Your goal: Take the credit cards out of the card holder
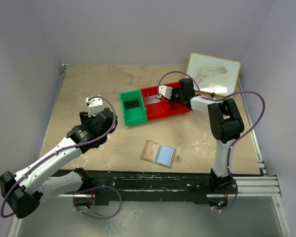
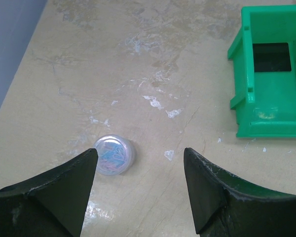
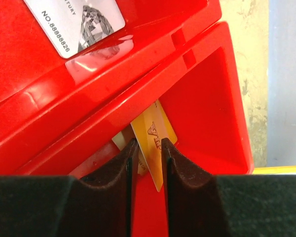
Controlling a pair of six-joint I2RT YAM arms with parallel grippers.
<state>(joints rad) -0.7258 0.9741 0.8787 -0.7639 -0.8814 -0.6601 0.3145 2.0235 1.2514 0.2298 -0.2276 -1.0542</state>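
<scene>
I'm holding left gripper (image 2: 140, 158) wide open and idle, clear of the work. Black card (image 1: 132, 104) is lying in green bin (image 1: 136, 118). Card holder (image 1: 159, 154) is lying unfolded mid-table. Right gripper (image 3: 149, 145) is pinching gold card (image 3: 157, 132) inside red bin (image 3: 202, 98), probably to drop it there.

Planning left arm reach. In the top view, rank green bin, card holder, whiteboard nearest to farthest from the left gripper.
From the left gripper:
1. green bin, just to its right.
2. card holder, lying open, further right and nearer the arm bases.
3. whiteboard, far right corner.
</scene>
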